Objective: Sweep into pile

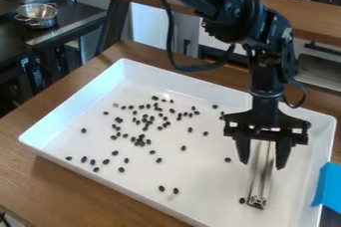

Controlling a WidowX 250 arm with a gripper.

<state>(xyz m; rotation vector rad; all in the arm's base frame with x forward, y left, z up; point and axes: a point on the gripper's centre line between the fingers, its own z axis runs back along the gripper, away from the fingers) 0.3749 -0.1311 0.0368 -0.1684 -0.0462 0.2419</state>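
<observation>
Table (57, 186) of brown wood is spreading across my camera view, and on it a big white tray (83, 94) is sitting. I'm seeing my black arm (234, 17) coming in from the top edge and bending downward, its gripper (263, 166) hanging over the tray's right part. The two fingers are standing apart, with a slim metal bar (262, 181) running between them in view and slanting down toward the front wall. A metal colander (38, 16) is resting on a dark counter at back left. Dark beans (142, 136) are lying scattered over the tray floor, clustering loosely around the middle and thinning out toward the left and front. One is lying just beside the bar's lower end, another near the left-hand finger.
</observation>
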